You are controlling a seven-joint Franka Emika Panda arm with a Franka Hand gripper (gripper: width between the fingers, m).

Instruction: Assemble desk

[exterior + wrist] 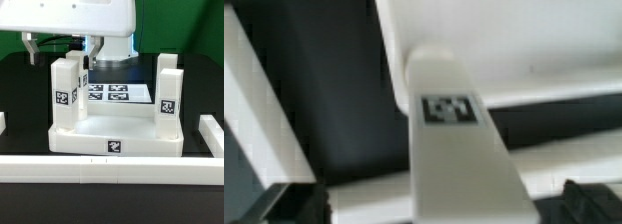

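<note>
Exterior view shows the desk top [115, 140] lying upside down just clear of the border rail [110, 167], legs [166, 95] pointing up for fitting. Above the desk top, the gripper [88, 72] hangs spread, empty, seemingly at the front left leg [452, 150].

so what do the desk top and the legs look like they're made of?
Desk top: seems white rigid plastic, smooth matte faces, moulded-looking rounded edges.
Legs: same white plastic look, square section, with what look like printed black-and-white tags on them. In the wrist view a leg shows a slight sheen, but the blur leaves the finish uncertain.
</note>
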